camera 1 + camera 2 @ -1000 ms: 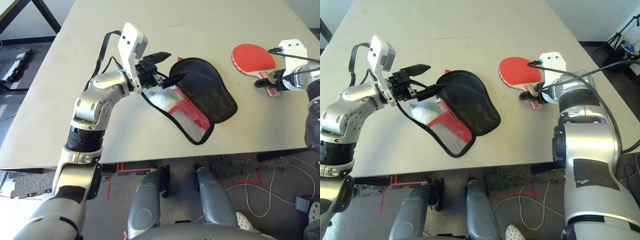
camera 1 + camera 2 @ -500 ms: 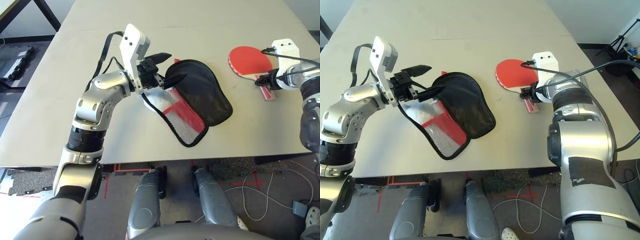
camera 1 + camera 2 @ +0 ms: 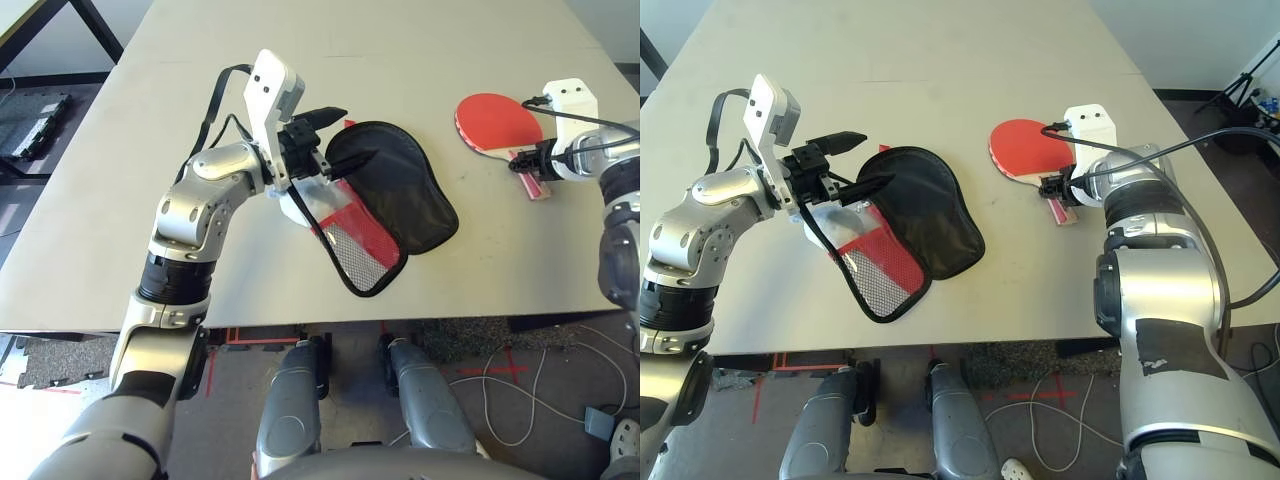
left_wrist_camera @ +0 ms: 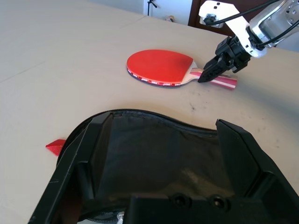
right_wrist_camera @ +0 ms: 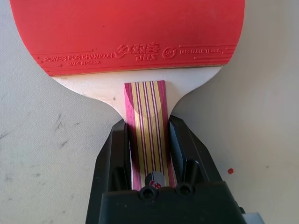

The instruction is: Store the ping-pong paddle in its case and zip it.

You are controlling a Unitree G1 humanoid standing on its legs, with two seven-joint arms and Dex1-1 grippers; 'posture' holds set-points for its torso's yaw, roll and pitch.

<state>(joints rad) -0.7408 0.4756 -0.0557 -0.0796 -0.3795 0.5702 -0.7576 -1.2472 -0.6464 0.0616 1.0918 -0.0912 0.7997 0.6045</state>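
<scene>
The pale tabletop spans the middle of the frame. Below it, at lower right, a white cable loops over the grey floor, near red tape lines. A black tripod stands at upper right.

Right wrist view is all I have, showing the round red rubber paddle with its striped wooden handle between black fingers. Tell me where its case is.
Observer: The paddle-shaped red-and-black fabric case lies on the table, to the robot's left of the paddle.
Operator: Say whether it's open.
Observer: Open, its black-lined half spread beside the half with the mesh pocket.
Operator: Now the left hand.
Observer: The left hand is open at the case's far end.
</scene>
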